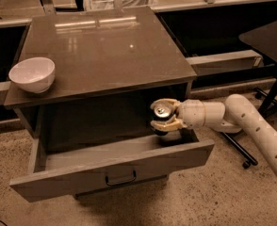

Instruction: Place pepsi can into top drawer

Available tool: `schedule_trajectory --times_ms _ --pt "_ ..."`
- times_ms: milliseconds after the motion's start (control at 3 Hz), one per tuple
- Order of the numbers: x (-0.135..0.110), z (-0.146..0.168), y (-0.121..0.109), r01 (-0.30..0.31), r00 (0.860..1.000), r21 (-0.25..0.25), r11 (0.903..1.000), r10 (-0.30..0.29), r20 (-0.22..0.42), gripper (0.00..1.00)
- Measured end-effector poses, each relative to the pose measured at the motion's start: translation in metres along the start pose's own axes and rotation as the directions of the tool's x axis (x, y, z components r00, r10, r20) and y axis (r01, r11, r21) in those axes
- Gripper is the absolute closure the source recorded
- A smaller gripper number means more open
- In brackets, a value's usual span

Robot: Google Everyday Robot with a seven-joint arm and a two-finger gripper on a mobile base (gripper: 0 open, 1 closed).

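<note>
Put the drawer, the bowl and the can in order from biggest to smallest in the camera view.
1. drawer, clearly largest.
2. bowl.
3. can, smallest, being released by the end effector at the open drawer's right end.

You've got the drawer (72,180) standing open in front of the cabinet (105,46), the bowl (32,74) on the cabinet top's left edge, and the gripper (165,115) coming in from the right, releasing the can (160,110) over the drawer's right rear corner.

White dotted tubular arm (265,132), tan-fingered gripper (163,114) over top drawer (129,166)
</note>
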State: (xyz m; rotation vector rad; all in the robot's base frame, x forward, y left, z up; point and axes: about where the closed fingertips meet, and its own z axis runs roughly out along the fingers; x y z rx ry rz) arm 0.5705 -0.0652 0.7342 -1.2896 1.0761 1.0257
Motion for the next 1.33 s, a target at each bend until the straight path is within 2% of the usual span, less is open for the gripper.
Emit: schedule_trajectory --times_ms 333,667,1000,1333 --pt "0.0 0.0 0.0 0.0 1.0 0.0 1.0 0.0 0.0 0.0" --pt "-0.004 -0.002 0.001 0.003 1.0 -0.004 1.0 -0.003 0.007 0.0" --pt "-0.023 -0.044 0.008 0.017 0.996 0.04 0.999 -0.014 -0.085 0.0" --pt "-0.025 -0.098 0.028 -0.008 0.986 0.107 0.9942 0.026 -0.166 0.0"
